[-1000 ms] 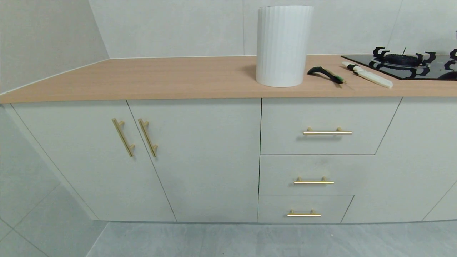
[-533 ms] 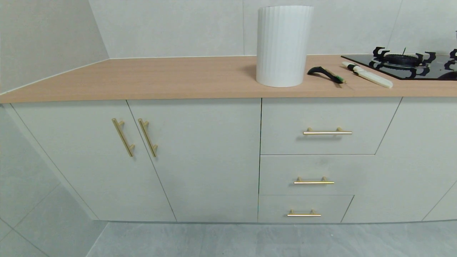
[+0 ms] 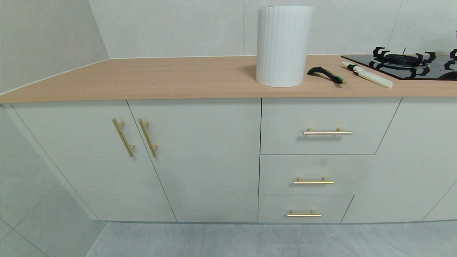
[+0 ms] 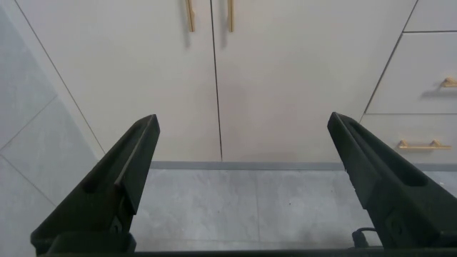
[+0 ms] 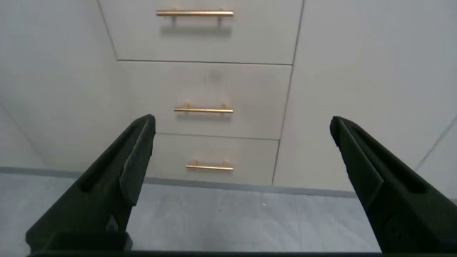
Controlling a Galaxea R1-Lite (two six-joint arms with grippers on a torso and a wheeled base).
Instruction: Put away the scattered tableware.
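We see a black-handled tool, perhaps a peeler [image 3: 325, 74], and a white knife [image 3: 367, 75] lying on the counter [image 3: 160, 76], between the ribbed white holder [image 3: 284, 46] and the hob [image 3: 403, 66]. The peeler is just beside the holder, apart from the knife. Our left gripper [image 4: 243, 125] hangs spread wide and empty before the doors [image 4: 285, 71]; our right gripper [image 5: 243, 128], equally wide, faces the drawers [image 5: 207, 89].

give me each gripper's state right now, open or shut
Left gripper: open, holding nothing.
Right gripper: open, holding nothing.
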